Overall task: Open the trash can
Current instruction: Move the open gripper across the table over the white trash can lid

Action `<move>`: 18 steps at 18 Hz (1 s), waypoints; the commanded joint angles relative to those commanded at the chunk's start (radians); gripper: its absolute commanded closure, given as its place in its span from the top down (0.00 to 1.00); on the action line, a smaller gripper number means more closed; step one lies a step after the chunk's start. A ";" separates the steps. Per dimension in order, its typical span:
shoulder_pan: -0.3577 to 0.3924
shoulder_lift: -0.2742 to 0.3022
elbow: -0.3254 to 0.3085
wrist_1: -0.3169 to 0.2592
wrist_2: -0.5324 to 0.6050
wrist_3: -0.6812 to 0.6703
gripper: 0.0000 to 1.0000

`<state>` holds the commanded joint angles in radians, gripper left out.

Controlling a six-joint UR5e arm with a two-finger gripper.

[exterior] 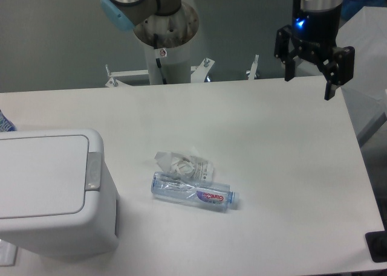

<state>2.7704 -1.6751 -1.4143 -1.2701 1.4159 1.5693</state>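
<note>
The white trash can stands at the front left of the table. Its flat lid lies shut, with the small grey push tab on its right edge. My black gripper hangs open and empty above the table's far right edge, far from the can. Its two fingers are spread apart.
A clear plastic bottle lies on its side near the table's middle, with a crumpled clear wrapper just behind it. The arm's base column stands behind the table. A dark object sits at the front right edge.
</note>
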 joint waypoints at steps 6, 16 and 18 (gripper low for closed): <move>-0.057 -0.005 -0.002 0.003 0.000 -0.140 1.00; -0.227 -0.028 -0.008 0.017 -0.107 -0.626 1.00; -0.261 -0.028 -0.008 0.018 -0.107 -0.720 1.00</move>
<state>2.5097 -1.7027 -1.4220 -1.2517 1.3085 0.8488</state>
